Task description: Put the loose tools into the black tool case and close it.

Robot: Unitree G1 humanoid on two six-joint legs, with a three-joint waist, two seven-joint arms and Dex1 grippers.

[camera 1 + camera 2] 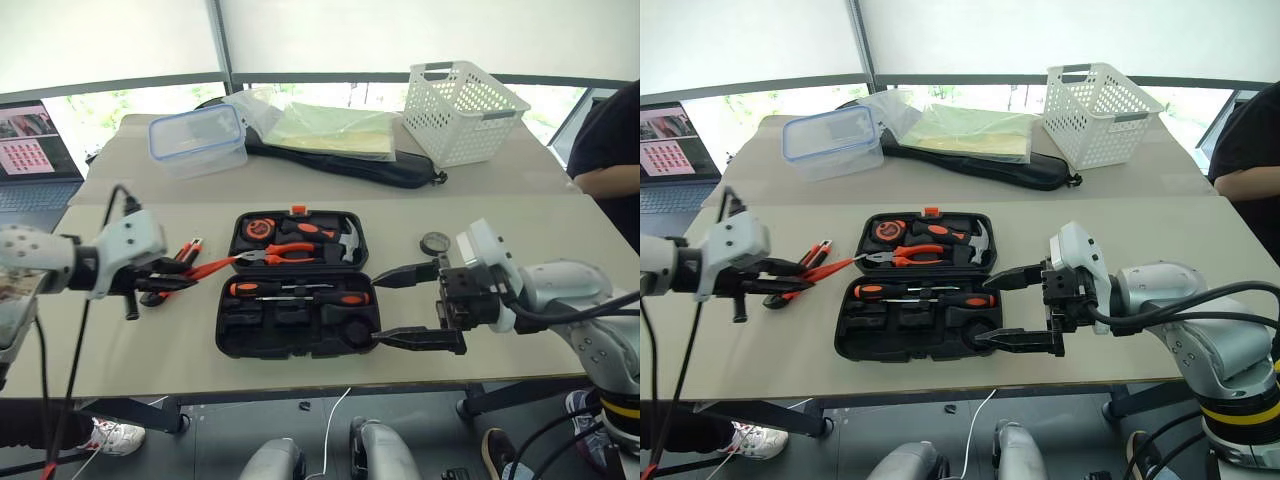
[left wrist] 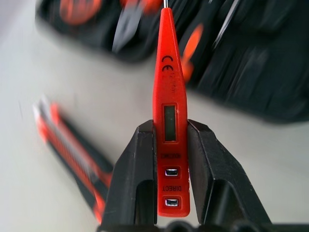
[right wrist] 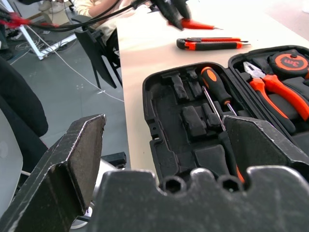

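Left gripper [image 2: 170,159] raised just left of the black tool case [image 1: 297,300], angled down toward it, fingers clamped on the slim orange tester screwdriver [image 2: 169,116], tip aimed at the case. Right gripper [image 1: 408,306] level at the case's right edge, pointing left, jaws spread wide, nothing between them; upper finger [image 1: 405,273] beside the hinge line, lower finger [image 1: 415,341] at the near right corner.

Case lying open flat on the table [image 1: 520,350]. Far half holding tape measure [image 1: 257,229], pliers [image 1: 283,254], hammer [image 1: 343,240]. Near half holding two orange-and-black screwdrivers [image 1: 300,292], other recesses dark, contents unclear. Utility knife [image 3: 211,44] flat on the table left of the case, beneath the left gripper. Small round dark item [image 1: 435,242] on the table right of the case, behind the right gripper. Beyond the case: clear lidded container [image 1: 197,140], long black soft bag [image 1: 370,166] under a plastic sheet, white basket [image 1: 462,110]. Laptop [image 1: 35,150] far left of the case; person's arm [image 1: 605,150] far right.
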